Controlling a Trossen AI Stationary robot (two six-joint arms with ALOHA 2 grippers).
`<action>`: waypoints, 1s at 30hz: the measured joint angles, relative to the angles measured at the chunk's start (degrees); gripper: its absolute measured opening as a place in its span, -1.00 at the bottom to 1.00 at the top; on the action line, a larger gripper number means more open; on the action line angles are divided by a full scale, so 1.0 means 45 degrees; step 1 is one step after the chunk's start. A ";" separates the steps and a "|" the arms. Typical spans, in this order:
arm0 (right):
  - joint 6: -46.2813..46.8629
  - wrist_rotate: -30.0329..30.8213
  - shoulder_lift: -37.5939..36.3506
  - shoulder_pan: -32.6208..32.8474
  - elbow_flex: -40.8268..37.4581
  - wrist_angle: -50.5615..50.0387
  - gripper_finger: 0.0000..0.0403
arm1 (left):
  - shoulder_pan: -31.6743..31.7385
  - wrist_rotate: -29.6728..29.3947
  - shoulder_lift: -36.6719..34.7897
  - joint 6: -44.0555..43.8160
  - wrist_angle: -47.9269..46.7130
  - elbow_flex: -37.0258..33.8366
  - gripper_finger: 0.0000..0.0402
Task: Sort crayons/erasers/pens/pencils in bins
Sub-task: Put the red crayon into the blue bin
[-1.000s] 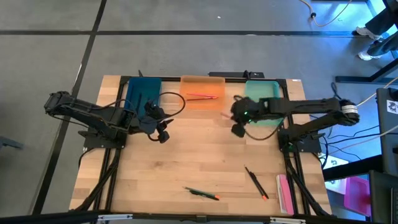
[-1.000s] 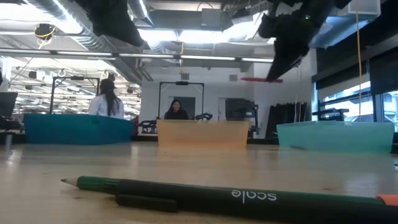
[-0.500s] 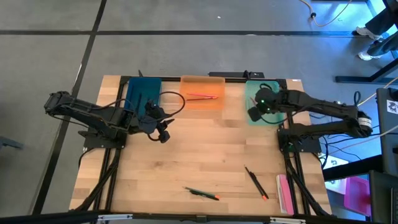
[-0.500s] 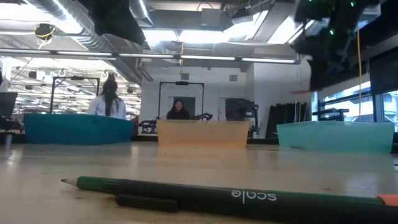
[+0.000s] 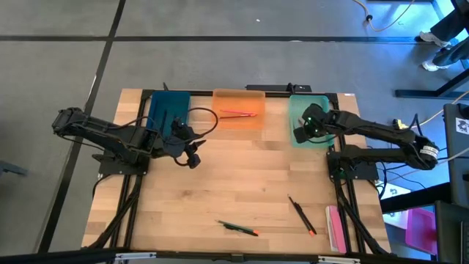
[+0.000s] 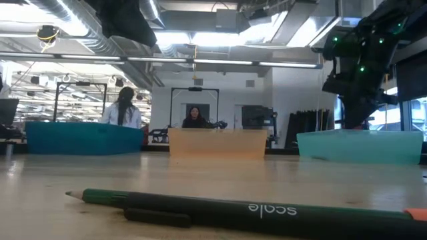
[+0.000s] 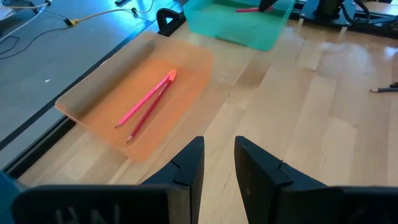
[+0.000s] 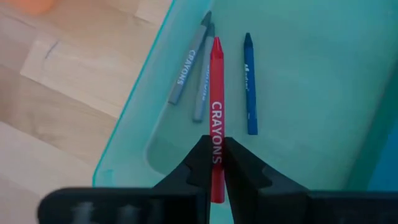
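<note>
Crayon (image 8: 216,99) end hidden between right end effector (image 8: 214,163) fingers

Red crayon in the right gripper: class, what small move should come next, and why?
Probably open the right gripper and let the red crayon drop. It is pinched between the fingers directly over the mint green bin, where two grey crayons and a blue crayon already lie, so it seems to belong there. The left gripper waits near the orange bin.
</note>
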 joint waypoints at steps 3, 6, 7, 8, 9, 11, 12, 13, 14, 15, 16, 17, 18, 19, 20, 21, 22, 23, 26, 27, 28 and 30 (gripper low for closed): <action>0.0028 -0.0023 -0.0005 -0.0127 -0.0148 0.0131 -0.83 | 0.0000 0.0000 0.0000 -0.0002 0.0006 0.0000 -0.60; 0.0024 -0.0036 -0.0005 -0.0180 -0.0238 0.0192 -0.83 | 0.0000 0.0000 0.0000 -0.0005 0.0011 0.0000 -0.60; 0.0035 -0.0031 -0.0005 -0.0180 -0.0245 0.0192 -0.82 | 0.0000 -0.0001 0.0000 -0.0005 0.0011 0.0000 -0.60; 0.0035 -0.0038 -0.0005 -0.0180 -0.0249 0.0192 -0.82 | 0.0000 -0.0004 0.0000 -0.0005 0.0015 0.0000 -0.60; 0.0036 -0.0050 -0.0005 -0.0180 -0.0249 0.0192 -0.81 | 0.0000 0.0000 0.0000 -0.0005 0.0013 0.0000 -0.60; 0.0040 -0.0047 -0.0005 -0.0180 -0.0254 0.0188 -0.80 | 0.0000 0.0000 0.0000 -0.0005 0.0011 0.0000 -0.60; 0.0044 -0.0052 -0.0005 -0.0180 -0.0254 0.0192 -0.79 | 0.0000 0.0000 0.0000 -0.0005 0.0011 0.0000 -0.60; 0.0055 -0.0052 -0.0005 -0.0180 -0.0254 0.0192 -0.79 | 0.0000 0.0000 0.0000 -0.0005 0.0013 0.0000 -0.60; 0.0152 -0.0044 -0.0005 -0.0180 -0.0254 0.0192 -0.79 | 0.0000 0.0000 0.0000 -0.0005 0.0011 0.0000 -0.60; 0.0323 -0.0029 -0.0002 -0.0180 -0.0254 0.0192 -0.79 | 0.0000 -0.0002 0.0000 -0.0005 0.0013 0.0000 -0.60; 0.0380 -0.0025 0.0024 -0.0180 -0.0254 0.0202 -0.79 | 0.0000 0.0000 0.0000 -0.0005 0.0011 0.0000 -0.60; 0.0394 -0.0028 0.0073 -0.0180 -0.0254 0.0224 -0.79 | 0.0000 0.0000 0.0000 -0.0005 0.0014 0.0000 -0.60; 0.0387 -0.0031 0.0131 -0.0180 -0.0254 0.0234 -0.79 | 0.0000 0.0000 0.0000 -0.0005 0.0011 0.0000 -0.60; 0.0380 -0.0024 0.0210 -0.0180 -0.0254 0.0253 -0.79 | 0.0000 -0.0004 0.0000 -0.0005 0.0011 0.0000 -0.60; 0.0381 -0.0023 0.0316 -0.0180 -0.0254 0.0295 -0.79 | 0.0000 0.0000 0.0000 -0.0005 0.0015 0.0000 -0.60; 0.0386 -0.0022 0.0454 -0.0180 -0.0254 0.0313 -0.79 | 0.0000 -0.0001 0.0000 -0.0005 0.0011 0.0000 -0.60; 0.0384 -0.0012 0.0600 -0.0180 -0.0254 0.0305 -0.79 | 0.0000 -0.0003 0.0000 -0.0005 0.0011 0.0000 -0.60; 0.0374 -0.0008 0.0752 -0.0180 -0.0254 0.0310 -0.79 | 0.0000 0.0000 0.0000 -0.0005 0.0011 0.0000 -0.60; 0.0321 0.0059 0.1208 -0.0180 -0.0254 0.0336 -0.78 | 0.0000 -0.0004 0.0000 -0.0005 0.0011 0.0000 -0.60; 0.0331 0.0068 0.1315 -0.0180 -0.0254 0.0428 -0.78 | 0.0000 -0.0004 0.0000 -0.0005 0.0011 0.0000 -0.60; 0.0331 0.0077 0.1426 -0.0180 -0.0254 0.0640 -0.78 | 0.0000 0.0000 0.0000 -0.0005 0.0011 0.0000 -0.60; 0.0321 0.0074 0.1593 -0.0180 -0.0254 0.1039 -0.78 | 0.0000 -0.0001 0.0000 -0.0005 0.0011 0.0000 -0.60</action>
